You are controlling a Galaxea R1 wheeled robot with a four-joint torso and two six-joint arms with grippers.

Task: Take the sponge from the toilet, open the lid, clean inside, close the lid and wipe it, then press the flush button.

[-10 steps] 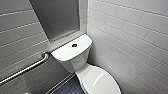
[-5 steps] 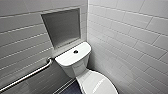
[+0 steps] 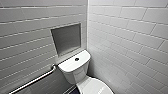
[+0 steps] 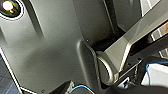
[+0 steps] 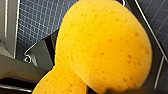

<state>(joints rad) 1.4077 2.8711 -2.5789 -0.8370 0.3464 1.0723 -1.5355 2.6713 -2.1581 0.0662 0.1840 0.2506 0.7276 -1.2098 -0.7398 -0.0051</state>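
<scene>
The white toilet (image 3: 75,68) stands in the corner, its boxy tank near the middle of the head view. The small dark flush button (image 3: 76,59) sits in the centre of the tank cover. Below the tank, the glossy white lid (image 3: 93,86) lies down over the bowl and is cut off by the picture's edge. In the right wrist view the yellow sponge (image 5: 100,47) looms very close and pinched into two lobes, with my right gripper shut on it. My left gripper stands open and holds nothing.
A grey recessed niche (image 3: 66,38) is set in the tiled wall above the tank. A steel grab bar (image 3: 35,80) slants along the left wall. A white tiled wall (image 3: 130,45) closes in right of the toilet. Dark small-tiled floor (image 5: 37,22) lies behind the sponge.
The whole head picture has shifted, so the camera has moved: the toilet now sits lower in view and less of the lid shows. The grippers have not changed.
</scene>
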